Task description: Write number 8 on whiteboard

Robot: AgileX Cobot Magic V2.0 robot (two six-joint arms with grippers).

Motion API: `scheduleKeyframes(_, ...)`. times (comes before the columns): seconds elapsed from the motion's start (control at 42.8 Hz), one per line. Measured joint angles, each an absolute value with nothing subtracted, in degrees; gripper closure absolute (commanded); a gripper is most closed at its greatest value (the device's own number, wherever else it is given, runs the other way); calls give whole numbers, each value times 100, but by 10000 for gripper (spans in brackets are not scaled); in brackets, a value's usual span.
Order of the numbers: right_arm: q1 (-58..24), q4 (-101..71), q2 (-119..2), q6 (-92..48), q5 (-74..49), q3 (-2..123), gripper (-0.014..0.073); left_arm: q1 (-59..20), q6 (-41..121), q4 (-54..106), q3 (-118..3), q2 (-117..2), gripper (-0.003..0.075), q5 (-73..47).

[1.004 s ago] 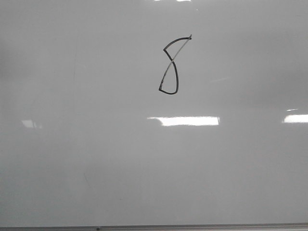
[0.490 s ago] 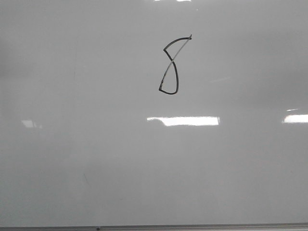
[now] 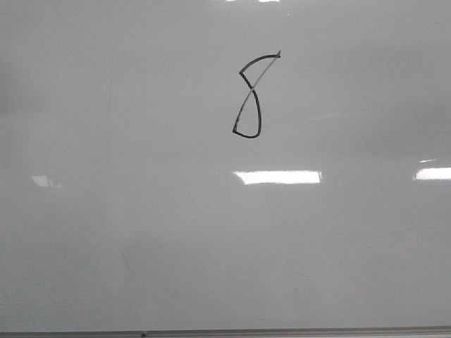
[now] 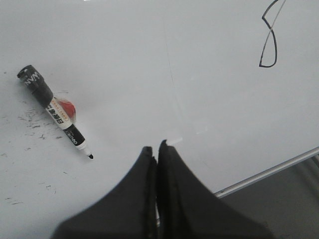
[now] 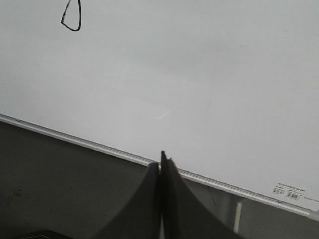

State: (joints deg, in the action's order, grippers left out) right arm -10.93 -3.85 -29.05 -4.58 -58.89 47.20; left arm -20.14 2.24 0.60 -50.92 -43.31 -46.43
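Whiteboard (image 3: pixel 141 232) fills nearly the whole front view, a glossy pale grey sheet with a thin grey frame along the bottom edge and bright rectangular light reflections right of centre and at the far right. Faint grey scratch marks show at the left of the frame. In the right wrist view the board's framed edge runs diagonally across the lower half, with a dark grey floor (image 5: pixel 60 189) beyond it and a small printed label (image 5: pixel 290 191) at the board's lower right corner.

The number 8 (image 3: pixel 250 95) sits in the upper middle of the front view, drawn in thin black line: an open arc on top, a closed pointed loop below, one fainter diagonal through it.

A black marker (image 4: pixel 54 111) lies flat on the board at the left of the left wrist view, uncapped tip toward the lower right, a red patch beside its white label, black specks scattered around it. It lies well apart from the figure.

The left gripper (image 4: pixel 156 149) is clenched on nothing, its tips pressed together. The right gripper (image 5: pixel 160 158) is likewise closed and empty, over the board's edge.
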Motion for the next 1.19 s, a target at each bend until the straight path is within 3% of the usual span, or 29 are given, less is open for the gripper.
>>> scheduleKeyframes(0.444,-1093,-385,-2905,-445,-5889,4720,664,-1961,224,83,-5092,-4231,741,-4635)
scheduleKeyframes(0.654,-1093,-376,-2905,-445,-5889,4720,664,-1426,224,89,-4751,-3675,741,-4434)
scheduleKeyframes(1.19,-1093,-376,-2905,-445,-5889,4720,664,-133,224,-130,-1045,-847,741,-1067)
